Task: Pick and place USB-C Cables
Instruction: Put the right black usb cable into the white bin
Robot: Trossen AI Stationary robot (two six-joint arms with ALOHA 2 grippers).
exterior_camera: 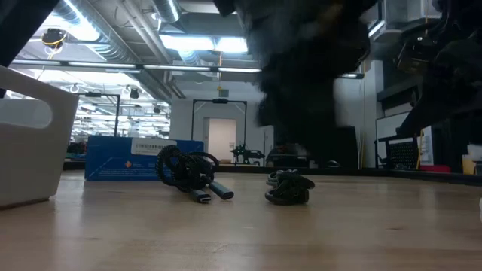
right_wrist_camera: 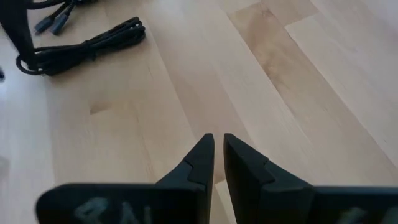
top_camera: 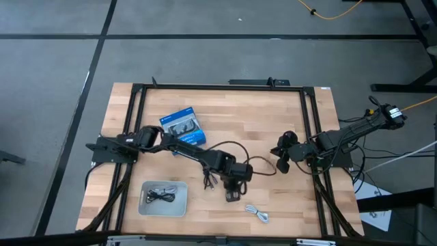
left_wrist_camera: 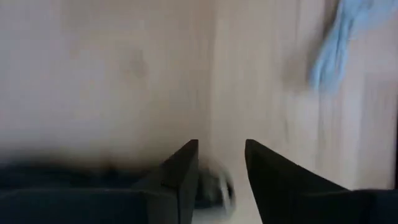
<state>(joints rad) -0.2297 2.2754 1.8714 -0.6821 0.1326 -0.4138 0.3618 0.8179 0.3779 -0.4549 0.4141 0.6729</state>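
Observation:
My left gripper (top_camera: 234, 191) reaches out over the table's middle near part, its fingers open in the left wrist view (left_wrist_camera: 221, 163). A dark, blurred cable bundle (left_wrist_camera: 214, 186) shows mostly behind the left one. In the low view that black bundle (exterior_camera: 290, 188) lies on the wood under the arm. Another black bundle (exterior_camera: 192, 173) lies to its left (top_camera: 210, 179). A white cable (top_camera: 258, 214) rests near the near edge, blurred in the wrist view (left_wrist_camera: 339, 43). A further black cable (top_camera: 162, 196) lies in the white tray. My right gripper (right_wrist_camera: 218, 146) is shut over bare wood (top_camera: 283, 156). My left gripper points down at the black bundle (left_wrist_camera: 214, 186), which lies on the table. Blur hides the fingertips there, so I cannot tell whether the fingers touch it.
The blue retail box (top_camera: 183, 126) lies flat at the far left of the table. The white tray (top_camera: 143, 205) sits at the near left (exterior_camera: 30, 143). A black frame (top_camera: 311, 130) edges the table. The robot's own dark wire (top_camera: 259, 164) loops between the two arms.

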